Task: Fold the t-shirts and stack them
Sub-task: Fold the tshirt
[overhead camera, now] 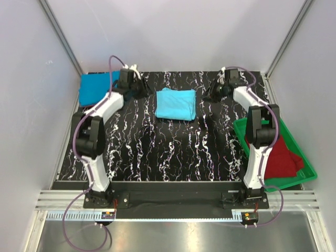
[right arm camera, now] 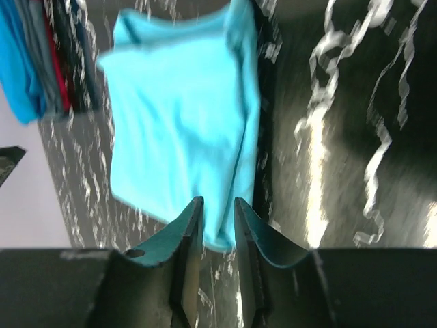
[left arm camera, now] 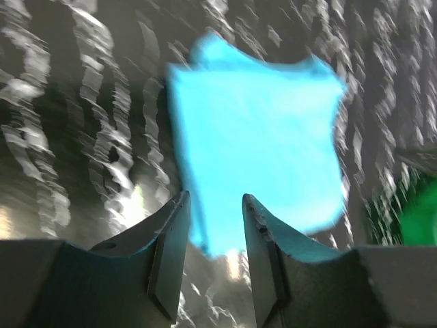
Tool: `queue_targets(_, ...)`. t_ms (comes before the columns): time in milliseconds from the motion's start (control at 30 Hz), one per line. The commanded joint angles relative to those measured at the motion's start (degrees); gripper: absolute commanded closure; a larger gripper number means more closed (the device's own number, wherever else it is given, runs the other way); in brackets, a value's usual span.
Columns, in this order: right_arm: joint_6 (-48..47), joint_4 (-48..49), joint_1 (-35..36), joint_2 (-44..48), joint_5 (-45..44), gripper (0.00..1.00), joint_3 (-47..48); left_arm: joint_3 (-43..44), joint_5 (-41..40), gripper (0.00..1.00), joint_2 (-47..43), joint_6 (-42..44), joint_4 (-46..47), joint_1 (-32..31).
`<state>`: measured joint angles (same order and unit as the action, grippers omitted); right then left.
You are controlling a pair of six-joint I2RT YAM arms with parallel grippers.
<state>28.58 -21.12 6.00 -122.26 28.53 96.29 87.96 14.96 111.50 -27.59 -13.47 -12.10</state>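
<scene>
Folded into a soft, rumpled rectangle at the far middle of the glossy black, white-veined table (overhead camera: 157, 152): light turquoise cloth t-shirt (overhead camera: 176, 104). Far left corner: deeper blue cloth t-shirt (overhead camera: 94, 88), partly covered by the left arm (overhead camera: 100, 113). In the green plastic tray (overhead camera: 310, 173): dark red cloth t-shirts (overhead camera: 283, 155), partly hidden behind the right arm (overhead camera: 260, 131). Left end effector (left arm camera: 215, 201) moderately parted, gripping nothing; right end effector (right arm camera: 218, 201) narrowly parted, empty. Wrist views motion-blurred.

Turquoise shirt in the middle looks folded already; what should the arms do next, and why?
Probably lower both grippers onto the left and right edges of the turquoise shirt and close on them, to carry it to the stack at far left. The shirt lies folded flat; the right gripper and the left are open and empty.
</scene>
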Motion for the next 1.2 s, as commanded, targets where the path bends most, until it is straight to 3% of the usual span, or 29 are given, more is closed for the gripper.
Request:
queue_targets(0,-2.2,3.8,0.7,5.7,4.7,0.7,-7.4,-11.1,4.9,0.59,-3.4,-0.7,5.1,-2.5)
queue_targets(67,-2.2,7.0,0.7,7.1,6.2,0.71,-12.2,-14.6,6.0,0.59,-4.4,-1.3,9.5,-3.4)
queue_targets(233,-2.2,10.8,1.5,5.5,9.9,0.73,-16.2,-16.6,6.3,0.59,-2.0,-1.4,10.3,-4.8)
queue_targets(700,-5.4,13.1,4.3,-0.6,9.9,0.66,-14.4,-14.3,1.1,0.53,4.6,-0.5,9.3,-5.6)
queue_targets(967,-5.0,16.6,4.5,-1.3,12.2,0.67,-15.0,-11.8,1.7,0.5,6.6,0.9,8.5,-5.5)
queue_targets(1033,-4.5,18.6,4.5,-0.5,12.3,0.69,-16.4,-11.7,1.9,0.51,6.8,1.0,8.6,-5.5)
queue_targets(1167,-3.9,20.6,4.5,0.0,13.6,0.7,-17.5,-11.0,2.0,0.62,7.4,1.0,8.4,-5.5)
